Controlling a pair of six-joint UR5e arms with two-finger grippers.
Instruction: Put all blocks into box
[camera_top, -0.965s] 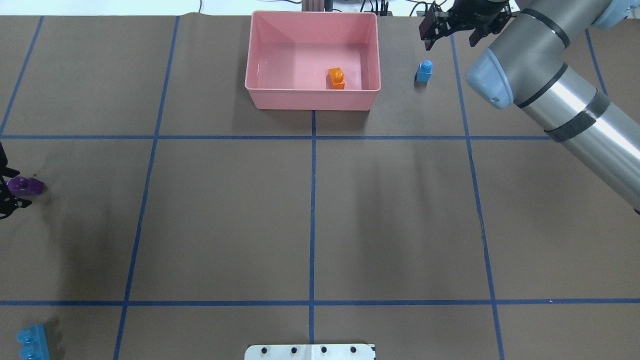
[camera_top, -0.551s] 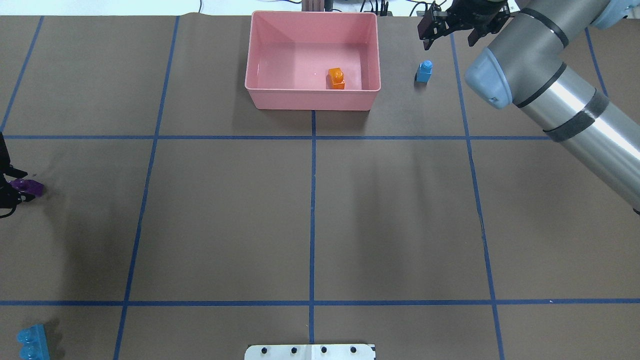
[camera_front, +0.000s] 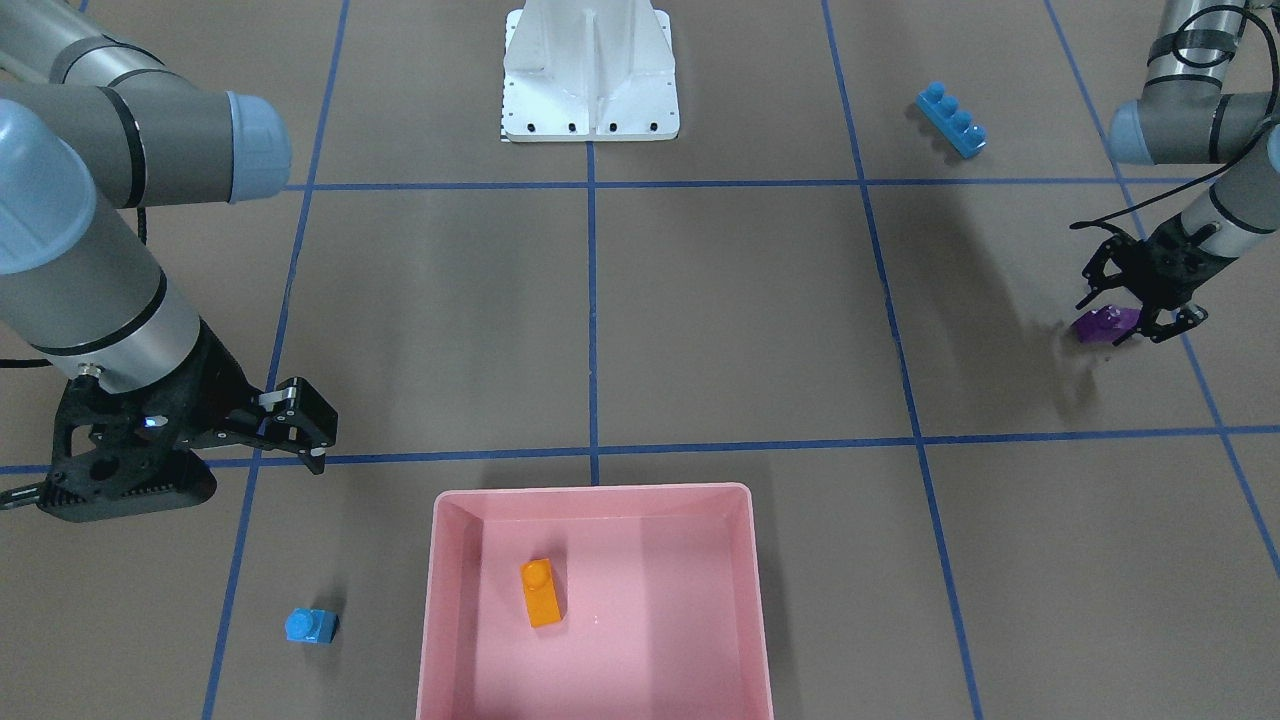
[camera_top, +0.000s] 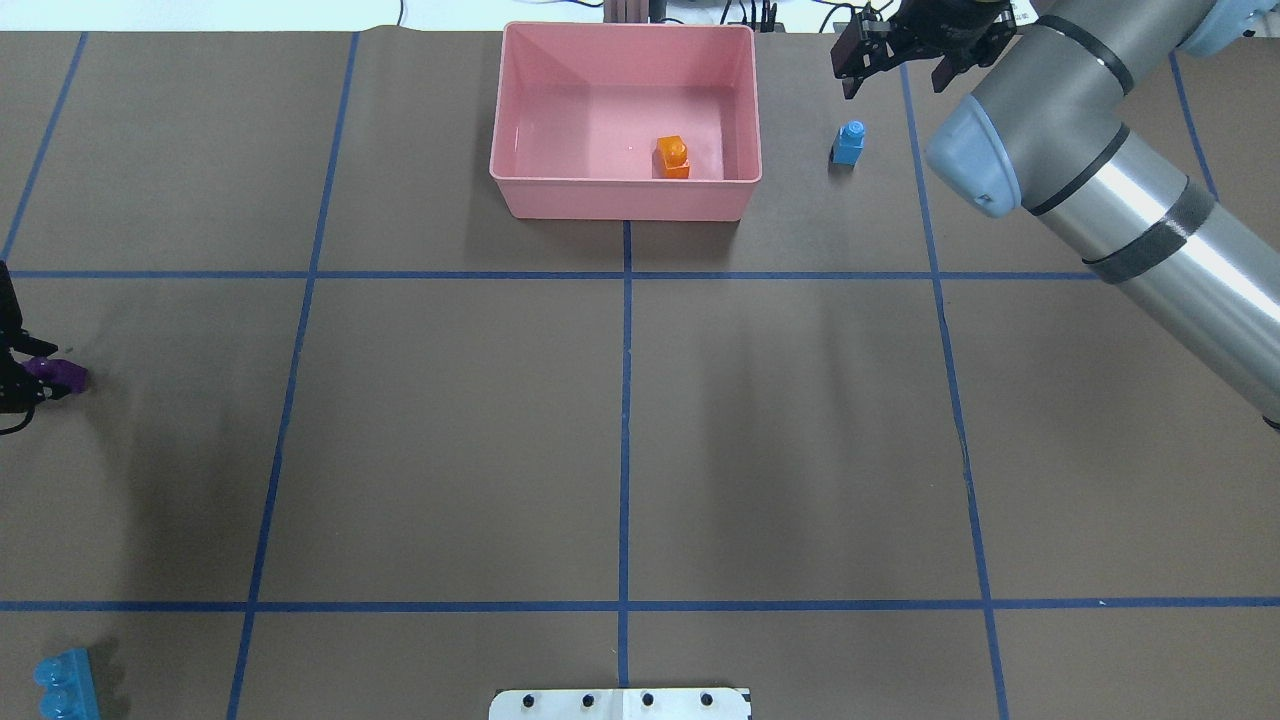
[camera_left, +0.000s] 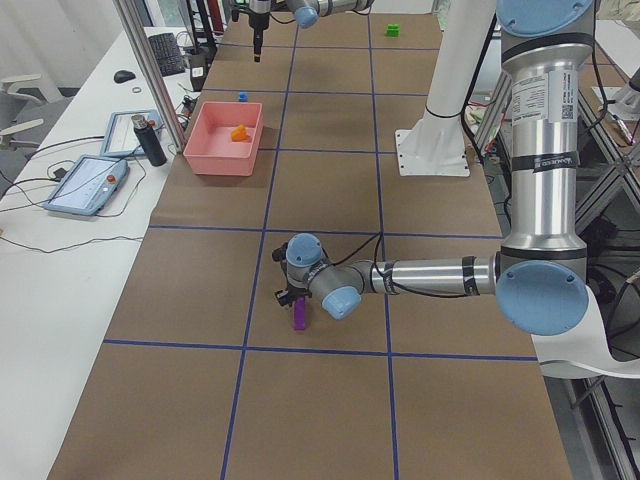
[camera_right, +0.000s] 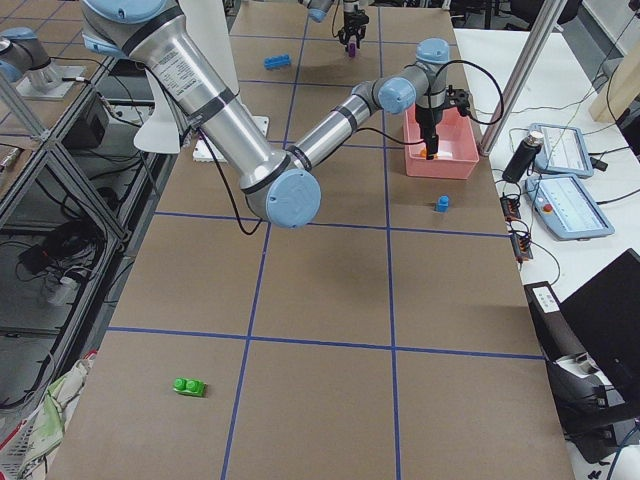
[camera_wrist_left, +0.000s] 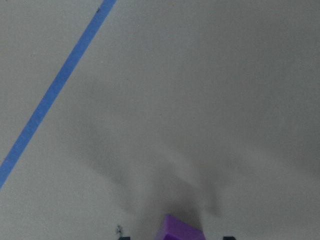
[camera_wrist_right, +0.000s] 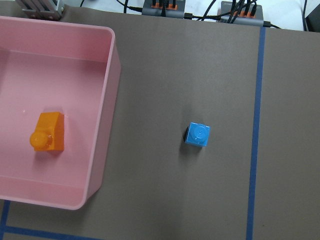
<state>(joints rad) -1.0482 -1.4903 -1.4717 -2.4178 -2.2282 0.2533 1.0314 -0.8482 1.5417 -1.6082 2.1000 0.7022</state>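
My left gripper (camera_top: 30, 378) at the table's left edge is closing on the purple block (camera_top: 58, 372), which also shows in the front view (camera_front: 1104, 324) and at the bottom of the left wrist view (camera_wrist_left: 179, 231). My right gripper (camera_top: 896, 72) is open and empty, hovering just beyond the tiny blue block (camera_top: 850, 143), which stands right of the pink box (camera_top: 625, 205). The orange block (camera_top: 673, 157) lies inside the box. The long blue block (camera_top: 64, 685) lies at the near left corner. The green block (camera_right: 188, 386) lies far out on the right side.
The white base plate (camera_top: 620, 703) sits at the table's near edge in the middle. Blue tape lines divide the brown table cover into squares. The right wrist view shows the box wall (camera_wrist_right: 107, 125) and the tiny blue block (camera_wrist_right: 198, 134) apart from it.
My left gripper's fingers have closed in on the purple block, which now shows smaller between them. My right gripper has shifted slightly closer to the tiny blue block.
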